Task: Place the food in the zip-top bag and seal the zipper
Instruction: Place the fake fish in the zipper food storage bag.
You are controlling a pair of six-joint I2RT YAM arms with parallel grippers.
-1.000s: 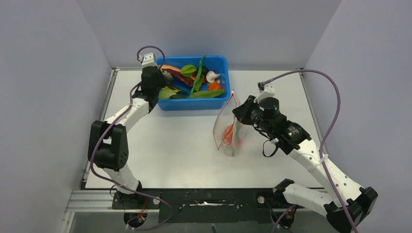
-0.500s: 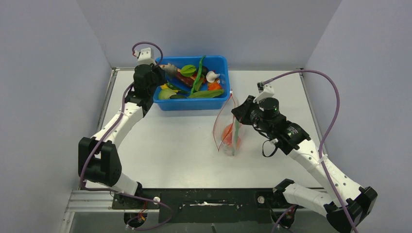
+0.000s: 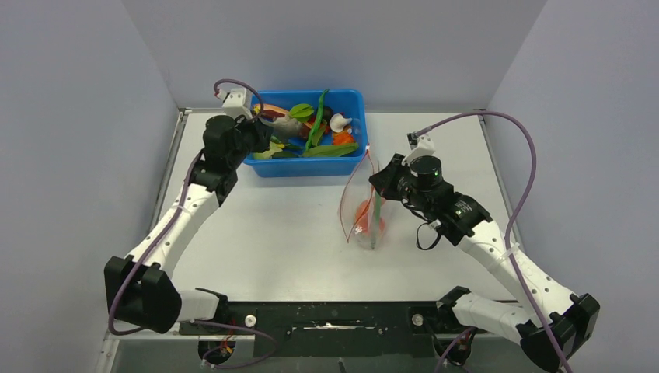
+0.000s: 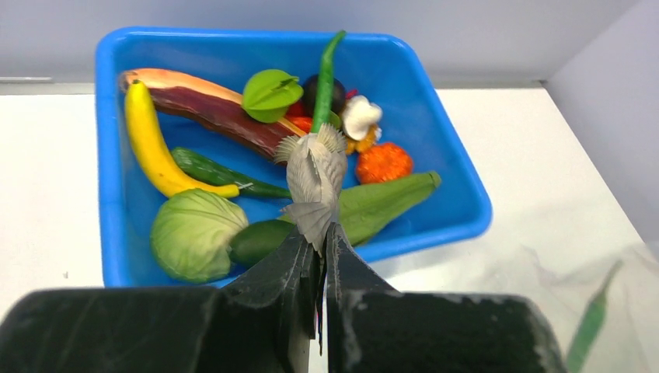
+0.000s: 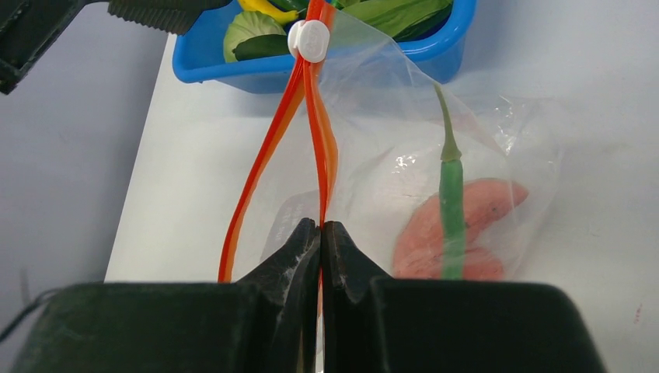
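Note:
My left gripper (image 4: 320, 233) is shut on the tail of the grey fish (image 4: 315, 177) and holds it above the blue tub; in the top view the fish (image 3: 286, 124) hangs over the tub's left part. My right gripper (image 5: 320, 227) is shut on the zipper strip (image 5: 316, 148) of the zip-top bag (image 3: 363, 203), holding the mouth open and upright. A white slider tab (image 5: 308, 40) sits at the strip's far end. The bag holds a papaya slice (image 5: 455, 229) and a green pod (image 5: 451, 179).
The blue tub (image 3: 353, 99) at the back holds a banana (image 4: 151, 140), a long purple piece (image 4: 214, 109), a cabbage (image 4: 194, 233), green pods, leaves and an orange fruit (image 4: 382, 162). Grey walls stand left, right and behind.
My left gripper has lifted out of the tub's left end with the grey fish in it. The right gripper and bag have barely shifted.

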